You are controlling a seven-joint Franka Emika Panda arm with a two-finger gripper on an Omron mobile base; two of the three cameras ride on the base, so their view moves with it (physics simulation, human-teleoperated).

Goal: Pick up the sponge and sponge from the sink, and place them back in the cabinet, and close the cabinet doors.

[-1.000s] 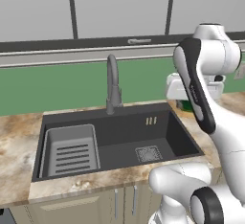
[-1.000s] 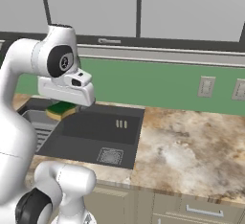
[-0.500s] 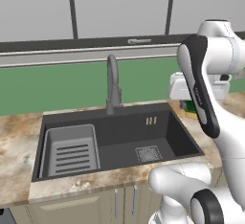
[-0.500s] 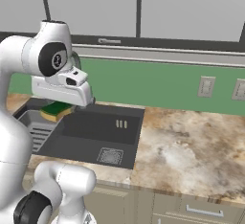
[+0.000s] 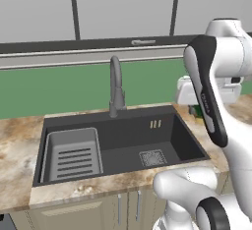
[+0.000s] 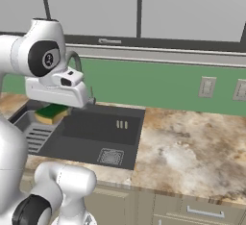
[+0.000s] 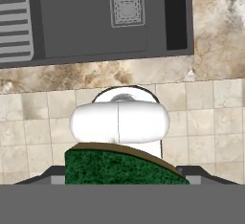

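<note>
Jaws are clamped on a sponge [image 7: 122,166], pretty clearly: in the hand view its dark green scrub face sits right between the two dark finger tips, and the gripper [image 7: 123,173] has it pinched from both sides. From the right base view you can see the same sponge [image 6: 51,113] hanging under the white hand, green layer on top and yellow base below, held up in the air in front of the sink [image 6: 91,140]. The left base view shows the hand over at the right of the picture; the sponge itself is mostly hidden behind the arm there, so I can't make it out. Faucet [image 5: 116,89] stands upright at the back rim, well apart from the hand. Looking along the gripper, the hand view looks down on the basin with its square drain [image 7: 127,9], the marbled counter edge and a tiled floor [image 7: 28,122] under it. Can't spot a second sponge anywhere in the basin.
</note>
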